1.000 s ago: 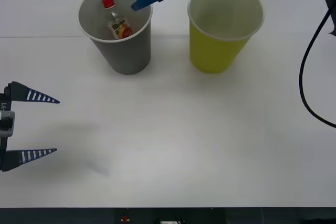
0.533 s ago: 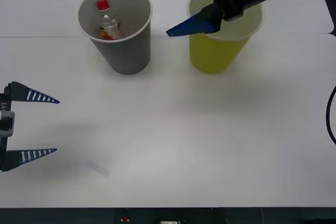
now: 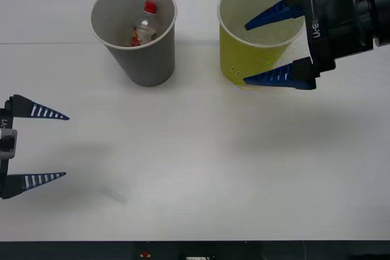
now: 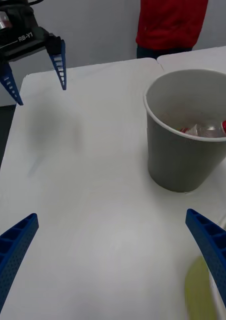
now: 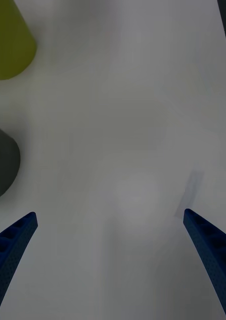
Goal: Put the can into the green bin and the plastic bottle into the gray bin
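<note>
A white desk (image 3: 195, 168) fills the front view, its near edge running along the bottom and a broad bare stretch lying across the middle and near side. Two large paper cups stand upright toward the far side, well apart from each other. The gray bin (image 3: 137, 35) is on the left, and the green bin (image 3: 253, 41) is on the right. Open desk separates them.

The right claw (image 3: 277, 47) reaches in from the right edge, its black wrist body raised above the desk. It points leftward, with its blue ribbed fingers spread wide and holding nothing. One finger crosses over the green bin's mouth, and the other lies in front of its near wall.

The left claw (image 3: 36, 145) sits at the left edge, over bare desk, fingers wide apart and empty.

The plastic bottle (image 3: 144, 27) rests inside the gray bin, tilted, with its red cap uppermost near the far rim.
</note>
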Action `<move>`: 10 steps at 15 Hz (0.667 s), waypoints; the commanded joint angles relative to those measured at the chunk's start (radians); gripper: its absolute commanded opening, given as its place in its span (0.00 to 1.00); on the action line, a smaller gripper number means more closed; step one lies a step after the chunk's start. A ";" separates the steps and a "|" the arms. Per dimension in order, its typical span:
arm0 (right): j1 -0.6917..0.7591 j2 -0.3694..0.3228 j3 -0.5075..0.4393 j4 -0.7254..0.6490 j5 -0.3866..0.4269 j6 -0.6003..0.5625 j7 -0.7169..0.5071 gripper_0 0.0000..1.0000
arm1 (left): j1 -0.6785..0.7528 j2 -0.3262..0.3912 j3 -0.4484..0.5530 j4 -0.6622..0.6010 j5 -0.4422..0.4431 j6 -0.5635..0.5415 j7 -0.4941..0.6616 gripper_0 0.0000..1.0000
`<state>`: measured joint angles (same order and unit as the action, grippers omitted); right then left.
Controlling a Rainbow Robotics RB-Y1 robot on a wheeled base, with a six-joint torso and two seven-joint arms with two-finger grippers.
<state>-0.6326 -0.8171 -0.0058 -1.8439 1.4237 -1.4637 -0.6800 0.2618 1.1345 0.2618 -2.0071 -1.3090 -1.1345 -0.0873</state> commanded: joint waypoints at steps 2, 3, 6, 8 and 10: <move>0.120 -0.037 -0.085 -0.001 -0.058 -0.058 0.146 1.00 | 0.000 0.000 0.000 0.000 0.000 0.000 0.000 1.00; 0.151 -0.043 -0.111 -0.001 -0.066 -0.078 0.177 1.00 | 0.000 0.000 0.000 0.000 0.000 0.000 0.000 1.00; 0.254 -0.062 -0.171 -0.001 -0.103 -0.093 0.273 1.00 | 0.000 0.000 0.000 0.000 0.000 0.000 0.000 1.00; 0.317 -0.063 -0.204 -0.001 -0.109 -0.095 0.349 1.00 | 0.000 0.000 0.000 0.000 0.000 0.000 0.000 1.00; 0.386 -0.063 -0.240 -0.001 -0.112 -0.093 0.428 1.00 | 0.000 0.000 0.000 0.000 0.000 0.000 0.000 1.00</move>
<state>-0.2682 -0.8805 -0.2337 -1.8455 1.3135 -1.5576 -0.2766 0.2618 1.1345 0.2618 -2.0071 -1.3090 -1.1345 -0.0873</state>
